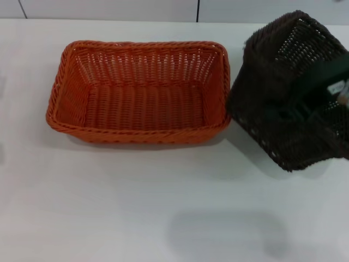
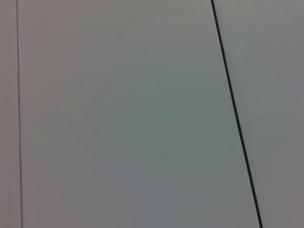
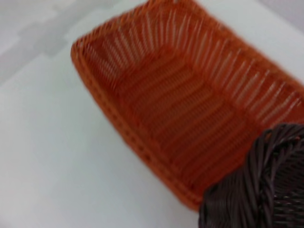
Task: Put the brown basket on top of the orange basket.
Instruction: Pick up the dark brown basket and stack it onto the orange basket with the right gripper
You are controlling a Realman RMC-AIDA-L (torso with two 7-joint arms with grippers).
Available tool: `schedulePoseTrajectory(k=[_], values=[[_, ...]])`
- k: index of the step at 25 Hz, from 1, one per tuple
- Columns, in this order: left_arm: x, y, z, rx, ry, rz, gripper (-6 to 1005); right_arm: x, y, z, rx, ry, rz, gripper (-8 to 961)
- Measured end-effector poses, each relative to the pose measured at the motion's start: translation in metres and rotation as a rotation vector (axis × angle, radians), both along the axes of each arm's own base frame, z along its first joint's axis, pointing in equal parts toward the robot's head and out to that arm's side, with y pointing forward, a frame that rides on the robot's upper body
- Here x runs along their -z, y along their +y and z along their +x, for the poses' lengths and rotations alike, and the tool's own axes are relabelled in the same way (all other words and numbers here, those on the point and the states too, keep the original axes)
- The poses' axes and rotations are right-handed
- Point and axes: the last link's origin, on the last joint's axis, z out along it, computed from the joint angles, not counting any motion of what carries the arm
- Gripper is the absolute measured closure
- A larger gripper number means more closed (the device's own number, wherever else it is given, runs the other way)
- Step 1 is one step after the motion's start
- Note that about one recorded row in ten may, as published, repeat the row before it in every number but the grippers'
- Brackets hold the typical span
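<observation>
- Orange basket (image 1: pixel 139 93): flat on white table (image 1: pixel 136 207), open side up, long side facing the robot, nothing inside.
- Brown basket (image 1: pixel 286 90): immediately right of orange basket, tipped steeply, open side and inside turned up toward head camera.
- Brown basket apparently off the table; lower rim hanging a little past orange basket's right end. Gap or contact with orange basket's right rim: cannot tell from head view.
- Right gripper (image 1: pixel 335 95): over brown basket, fingers at its wall nearest orange basket, partly visible in front of brown basket as dark and green parts with a pale tag; seemingly reaching into brown basket's open side.
- Right gripper fingers nearly closed, clamped on brown basket's wall.
- Right wrist view: orange basket (image 3: pixel 190 104) seen at a slant, inner floor and ribbed walls showing; braided corner of brown basket (image 3: pixel 259 185) in the foreground, overlapping orange basket's nearest corner in the picture.
- Left wrist view: only a plain pale surface (image 2: pixel 118 118) crossed by a thin dark seam line (image 2: pixel 235 114); neither basket visible there.
- Left gripper: not seen in any view.
- Soft shadow (image 1: pixel 223 234) on table, nearer the robot than orange basket.
</observation>
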Motion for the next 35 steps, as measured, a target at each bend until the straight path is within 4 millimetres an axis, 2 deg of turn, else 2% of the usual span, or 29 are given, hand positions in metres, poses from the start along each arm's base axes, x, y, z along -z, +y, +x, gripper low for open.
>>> schedulePoseTrajectory(k=[6, 12, 14, 15, 16, 19, 25, 35], values=[[0.000, 0.000, 0.001, 0.004, 0.002, -0.001, 153, -0.027, -0.012, -0.029, -0.090, 0.039, 0.088, 831], [0.000, 0.001, 0.003, 0.014, 0.002, 0.001, 153, -0.034, -0.018, -0.055, -0.189, 0.039, 0.049, 829], [0.001, 0.000, 0.002, 0.011, -0.002, -0.001, 153, -0.031, -0.020, -0.060, -0.252, 0.009, 0.019, 826], [0.001, -0.001, 0.001, 0.007, -0.009, -0.001, 153, -0.025, -0.022, -0.064, -0.355, -0.034, -0.024, 825], [0.001, -0.001, 0.001, 0.007, -0.009, -0.001, 153, -0.025, -0.022, -0.064, -0.355, -0.034, -0.024, 824], [0.001, -0.001, 0.000, 0.003, -0.014, 0.001, 153, -0.014, -0.026, -0.067, -0.539, -0.127, -0.096, 819], [0.004, -0.003, -0.001, -0.002, -0.018, -0.007, 153, 0.017, -0.031, -0.060, -0.949, -0.302, -0.211, 811], [0.014, -0.006, -0.007, -0.026, -0.066, -0.042, 153, 0.035, -0.021, -0.046, -1.414, -0.545, -0.234, 797]])
